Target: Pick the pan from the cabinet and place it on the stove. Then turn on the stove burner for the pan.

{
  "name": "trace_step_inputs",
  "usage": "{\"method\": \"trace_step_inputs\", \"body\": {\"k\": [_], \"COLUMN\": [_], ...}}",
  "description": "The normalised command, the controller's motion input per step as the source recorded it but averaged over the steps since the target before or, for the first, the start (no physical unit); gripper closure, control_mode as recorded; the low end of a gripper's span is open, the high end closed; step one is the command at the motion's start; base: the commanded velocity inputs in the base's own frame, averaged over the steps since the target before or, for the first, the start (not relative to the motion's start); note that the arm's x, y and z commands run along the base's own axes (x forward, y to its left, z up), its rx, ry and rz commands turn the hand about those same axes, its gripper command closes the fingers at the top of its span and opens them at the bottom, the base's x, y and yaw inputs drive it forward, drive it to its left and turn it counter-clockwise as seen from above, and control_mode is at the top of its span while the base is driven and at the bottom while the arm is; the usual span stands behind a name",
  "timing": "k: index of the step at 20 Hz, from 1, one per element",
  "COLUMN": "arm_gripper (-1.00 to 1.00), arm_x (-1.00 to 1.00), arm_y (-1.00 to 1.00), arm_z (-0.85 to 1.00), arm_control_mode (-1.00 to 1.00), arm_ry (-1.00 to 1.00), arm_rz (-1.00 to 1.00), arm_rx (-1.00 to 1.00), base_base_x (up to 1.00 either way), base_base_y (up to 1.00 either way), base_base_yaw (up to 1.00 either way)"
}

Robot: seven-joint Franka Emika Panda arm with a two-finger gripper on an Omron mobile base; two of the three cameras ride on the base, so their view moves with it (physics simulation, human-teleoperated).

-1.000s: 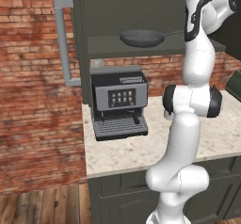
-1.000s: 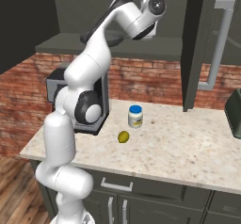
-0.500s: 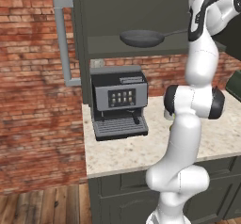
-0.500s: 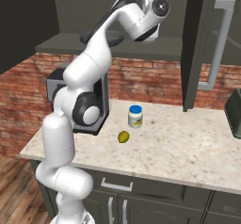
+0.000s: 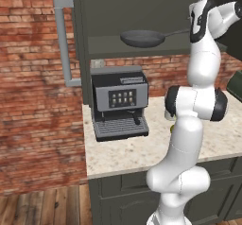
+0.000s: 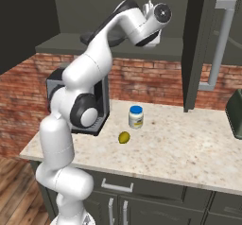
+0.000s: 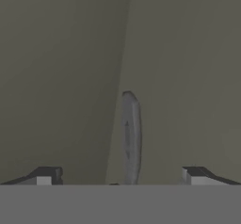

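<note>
The pan (image 5: 142,38) lies on the open cabinet (image 5: 142,11) shelf at upper centre of the left base view, handle toward the right; in the hand view the gripper (image 7: 120,176) stands apart, the handle end between its tips, nothing clamped.

The pan (image 5: 142,38) on the cabinet (image 5: 142,11) shelf has the end of its handle going behind the white arm at 3 o'clock, so no idea whether anything touches it. In the hand view the handle (image 7: 130,138) gets cut off at 6 o'clock. At 3 o'clock in the right base view a dark green thing on the desk (image 6: 203,148) is chopped by the edge, too little to name.
</note>
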Motion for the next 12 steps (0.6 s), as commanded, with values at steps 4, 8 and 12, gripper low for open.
{"method": "trace_step_inputs", "body": {"k": [4, 8, 12], "arm_gripper": [-1.00, -1.00, -1.00], "arm_x": [0.00, 0.02, 0.08], "arm_y": [0.02, 0.02, 0.04], "arm_z": [-0.29, -0.26, -0.24], "arm_control_mode": [-1.00, -1.00, -1.00], "arm_ry": [0.00, 0.00, 0.00], "arm_rz": [0.01, 0.02, 0.02], "arm_rx": [-0.05, -0.03, -0.02], "base_base_x": [0.00, 0.00, 0.00], "base_base_y": [0.00, 0.00, 0.00], "base_base_yaw": [0.00, 0.00, 0.00]}}
